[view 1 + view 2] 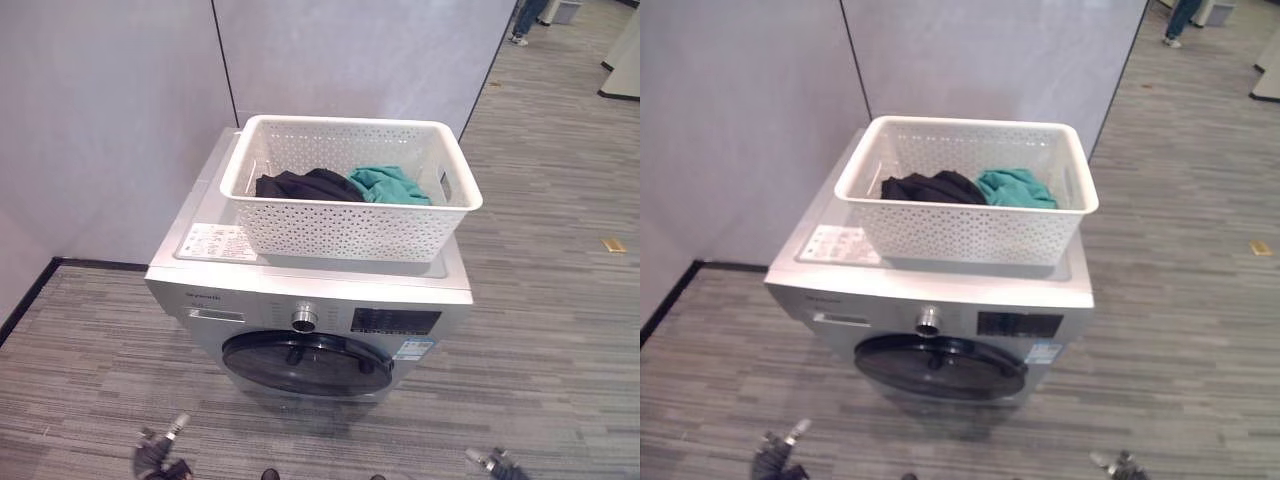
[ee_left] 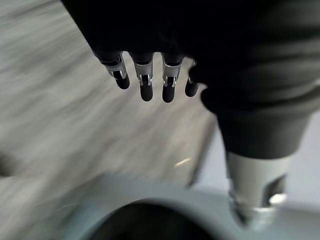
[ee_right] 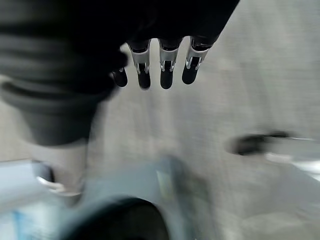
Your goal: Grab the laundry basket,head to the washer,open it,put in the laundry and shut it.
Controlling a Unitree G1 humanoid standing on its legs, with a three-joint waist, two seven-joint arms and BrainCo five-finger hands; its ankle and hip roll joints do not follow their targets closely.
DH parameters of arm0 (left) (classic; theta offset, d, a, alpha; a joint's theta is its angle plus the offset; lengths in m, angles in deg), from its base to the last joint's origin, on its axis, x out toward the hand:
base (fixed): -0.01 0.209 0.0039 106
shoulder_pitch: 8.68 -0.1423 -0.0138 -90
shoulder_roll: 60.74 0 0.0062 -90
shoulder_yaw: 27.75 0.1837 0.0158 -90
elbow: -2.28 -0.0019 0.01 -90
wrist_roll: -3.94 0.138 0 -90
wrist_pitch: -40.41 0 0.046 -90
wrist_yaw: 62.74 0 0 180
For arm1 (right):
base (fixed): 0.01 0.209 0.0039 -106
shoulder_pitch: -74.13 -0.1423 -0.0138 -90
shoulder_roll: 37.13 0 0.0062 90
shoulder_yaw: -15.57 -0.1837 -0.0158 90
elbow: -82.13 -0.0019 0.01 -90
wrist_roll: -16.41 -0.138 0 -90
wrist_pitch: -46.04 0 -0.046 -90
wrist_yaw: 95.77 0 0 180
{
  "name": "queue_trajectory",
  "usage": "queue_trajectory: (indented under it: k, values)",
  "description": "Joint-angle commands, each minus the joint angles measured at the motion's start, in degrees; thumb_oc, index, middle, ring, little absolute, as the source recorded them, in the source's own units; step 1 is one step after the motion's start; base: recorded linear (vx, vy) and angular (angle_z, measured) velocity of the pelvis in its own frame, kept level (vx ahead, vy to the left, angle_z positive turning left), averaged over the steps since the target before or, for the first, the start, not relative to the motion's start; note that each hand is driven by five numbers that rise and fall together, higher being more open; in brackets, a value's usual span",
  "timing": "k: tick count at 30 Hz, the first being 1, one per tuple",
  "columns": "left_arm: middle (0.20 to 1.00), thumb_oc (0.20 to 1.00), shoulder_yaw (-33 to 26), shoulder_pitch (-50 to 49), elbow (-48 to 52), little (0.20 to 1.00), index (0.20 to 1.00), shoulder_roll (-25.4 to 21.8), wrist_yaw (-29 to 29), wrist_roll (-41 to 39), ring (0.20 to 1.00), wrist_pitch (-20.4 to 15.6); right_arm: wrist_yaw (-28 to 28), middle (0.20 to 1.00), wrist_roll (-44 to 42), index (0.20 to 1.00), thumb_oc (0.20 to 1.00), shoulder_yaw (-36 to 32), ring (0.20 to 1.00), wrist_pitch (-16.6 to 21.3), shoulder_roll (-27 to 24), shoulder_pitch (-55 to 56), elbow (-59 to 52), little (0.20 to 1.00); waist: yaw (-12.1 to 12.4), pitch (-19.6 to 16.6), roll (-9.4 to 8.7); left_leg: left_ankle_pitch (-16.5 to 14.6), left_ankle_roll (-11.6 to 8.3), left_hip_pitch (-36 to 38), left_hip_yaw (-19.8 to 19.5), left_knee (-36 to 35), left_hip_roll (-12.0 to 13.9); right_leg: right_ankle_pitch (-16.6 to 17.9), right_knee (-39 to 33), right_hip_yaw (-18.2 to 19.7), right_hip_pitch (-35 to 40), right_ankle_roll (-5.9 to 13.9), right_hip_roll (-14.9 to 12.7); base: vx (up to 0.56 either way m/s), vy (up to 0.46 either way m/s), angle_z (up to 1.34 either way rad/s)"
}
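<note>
White perforated laundry basket [image 1: 350,215] sits on top of the washer [image 1: 310,300], holding a dark garment [image 1: 305,185] and a teal one [image 1: 390,185]. My left hand [image 2: 150,80] and right hand [image 3: 160,65] hang low, fingers straight, holding nothing. I judge the basket light and stiff; take it by the cut-out side handles [image 1: 447,183].

Pale grey partition walls [image 1: 110,120] on grey striped carpet floor [image 1: 560,330].
</note>
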Motion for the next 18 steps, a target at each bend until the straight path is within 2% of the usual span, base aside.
queue_trajectory:
  k: [1, 3, 7, 10, 11, 18]
  values:
    - [1.0, 1.0, -0.1, 7.1, -9.1, 1.0, 1.0, -1.5, 1.6, 1.3, 1.0, -0.9, -0.9, 1.0, 1.2, 1.0, 1.0, 1.2, 1.0, 2.6, -1.9, -6.2, 3.7, 1.0, 1.0, 0.8, 0.62, -2.8, -0.31, 3.0, -0.7, 1.2, 1.0, 0.2, 3.5, -3.2, 0.3, 1.64, -2.2, 0.01, -0.031, 0.0]
    - [1.0, 1.0, 3.9, 9.1, -15.0, 1.0, 1.0, 0.2, 2.1, 5.6, 1.0, 0.0, -1.0, 1.0, 2.9, 1.0, 1.0, 6.4, 1.0, 2.3, 0.4, -7.0, 4.4, 1.0, 1.1, 0.5, 0.32, -2.7, -0.56, 3.3, -0.8, 1.1, 1.5, 0.1, 2.6, -3.4, 0.8, 1.49, -1.8, 0.01, -0.063, 0.0]
    - [1.0, 1.0, 6.0, 10.5, -18.1, 1.0, 1.0, 1.2, 2.3, 6.6, 1.0, 0.7, -0.6, 1.0, 2.5, 1.0, 1.0, 9.8, 1.0, 2.3, 1.5, -8.3, 1.4, 1.0, 1.1, 0.5, 0.15, -2.5, -0.85, 3.5, -0.7, 1.0, 2.0, 0.1, 2.2, -3.2, 1.0, 1.32, -1.4, 0.0, -0.051, 0.01]
    - [1.0, 1.0, 7.6, 10.5, -19.6, 1.0, 1.0, 1.5, 2.3, 10.1, 1.0, 1.1, -0.4, 1.0, 3.8, 1.0, 1.0, 11.6, 1.0, 2.9, 0.4, -6.4, -10.4, 1.0, 0.8, 0.4, 0.06, -2.5, -1.1, 3.9, -0.5, 0.8, 2.4, 0.1, 1.9, -3.0, 1.2, 1.24, -1.1, 0.01, -0.033, 0.0]
    - [1.0, 1.0, 7.9, 11.1, -20.1, 1.0, 1.0, 1.5, 2.0, 10.9, 1.0, 1.4, 0.1, 1.0, 6.2, 1.0, 1.0, 12.4, 1.0, 3.1, -1.4, -6.1, -16.9, 1.0, 0.5, 0.4, -0.03, -2.5, -1.26, 3.9, -0.5, 0.9, 2.6, 0.1, 1.8, -2.9, 1.2, 1.12, -1.0, 0.0, -0.048, 0.01]
    - [1.0, 1.0, 10.6, 12.8, -18.9, 1.0, 1.0, 1.5, 1.0, 13.0, 1.0, 1.5, 1.6, 1.0, 10.2, 1.0, 1.0, 14.2, 1.0, 3.5, -4.6, -8.4, -22.9, 1.0, 0.9, 1.2, -0.02, -1.9, -1.84, 3.0, -1.6, 1.7, 3.8, -0.4, 1.6, -2.7, 1.0, 0.35, 0.0, -0.04, -0.075, 0.09]
